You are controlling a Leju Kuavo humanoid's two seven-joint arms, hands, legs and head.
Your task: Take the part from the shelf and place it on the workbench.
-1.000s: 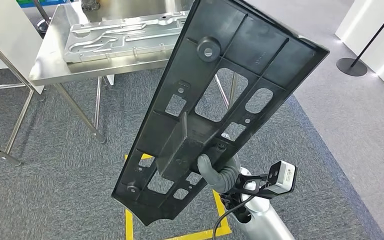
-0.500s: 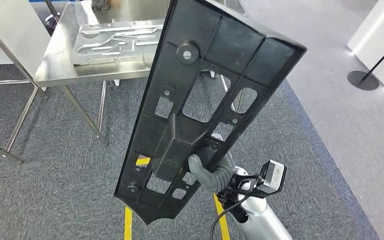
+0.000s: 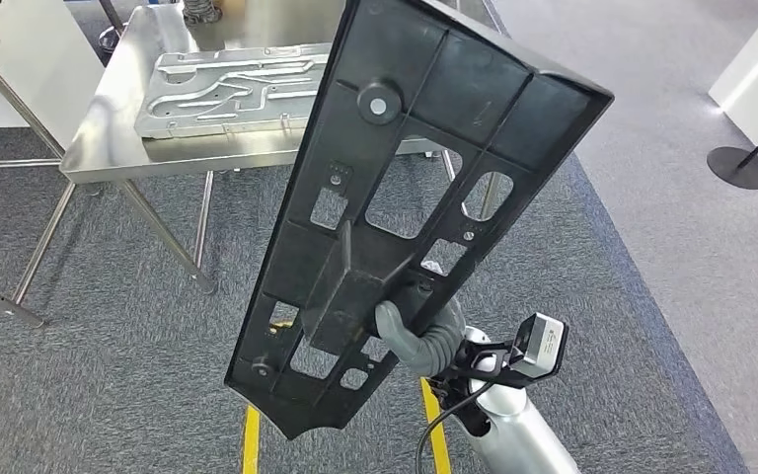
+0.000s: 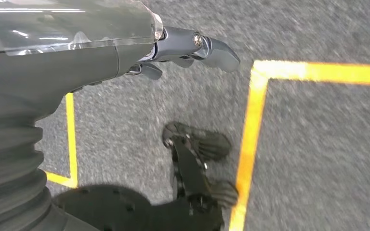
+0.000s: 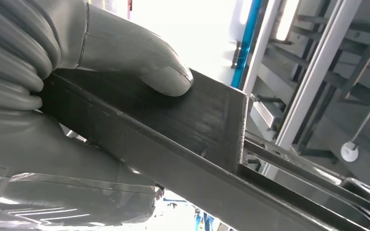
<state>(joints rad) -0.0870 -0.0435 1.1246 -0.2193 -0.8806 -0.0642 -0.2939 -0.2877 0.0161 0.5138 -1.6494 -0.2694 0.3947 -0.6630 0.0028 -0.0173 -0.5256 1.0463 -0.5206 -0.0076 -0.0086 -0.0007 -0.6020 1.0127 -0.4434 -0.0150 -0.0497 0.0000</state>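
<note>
Long black ribbed plastic part (image 3: 395,212) with cut-out windows, tilted across centre frame, gripped low down by grey right hand (image 3: 413,336), thumb (image 5: 144,62) pressed on its rib, left hand (image 4: 125,53) empty, fingers apart, steel workbench (image 3: 99,138) upper left.

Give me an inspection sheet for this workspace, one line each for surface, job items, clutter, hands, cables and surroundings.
Surface: steel workbench ahead on the left, standing on grey carpet.
Job's things: long black part, ribbed with cut-outs, held up tilted over the floor, not yet on the workbench.
Clutter: a silver metal plate with raised channels lies on the workbench.
Hands: right hand grips the part's central rib, thumb pressed on its flat face; left hand hangs over the carpet, holding nothing.
Cables: a black cable loops along the right forearm below the wrist camera.
Surroundings: yellow floor tape; a black round stand base at the far right.
</note>
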